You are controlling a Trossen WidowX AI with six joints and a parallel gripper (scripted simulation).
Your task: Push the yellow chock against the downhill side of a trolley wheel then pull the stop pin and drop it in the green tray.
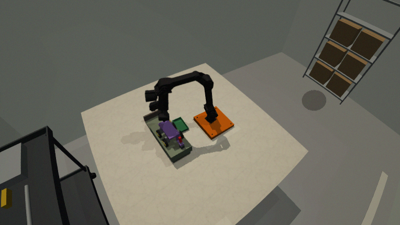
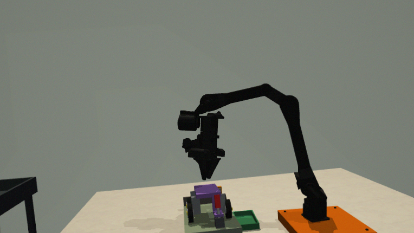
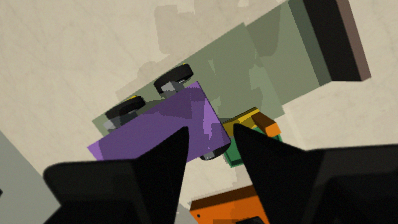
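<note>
The purple trolley [image 1: 169, 130] [image 2: 207, 190] [image 3: 150, 130] stands on the grey-green ramp [image 1: 181, 153] [image 2: 199, 226] [image 3: 272, 65]. The red-headed stop pin [image 1: 179, 139] [image 2: 217, 201] is upright in its holder at the trolley's uphill end. The yellow chock [image 3: 246, 118] sits on the ramp at the trolley's downhill end, near the wheel on the tray side; its orange handle [image 3: 271, 129] [image 2: 219, 188] sticks out. The trolley's corner and a finger partly hide it, so contact with the wheel cannot be told. My gripper [image 1: 164, 120] [image 2: 206, 179] [image 3: 210, 129] is open and empty, above the trolley, fingers pointing down.
The green tray [image 1: 180, 124] [image 2: 246, 220] [image 3: 234, 158] lies beside the ramp, on the side of the arm's orange base plate [image 1: 201, 123] [image 2: 344, 219] [image 3: 230, 210]. A raised end wall [image 3: 325, 40] closes the ramp's downhill end. A dark cart [image 1: 53, 167] stands beside the table.
</note>
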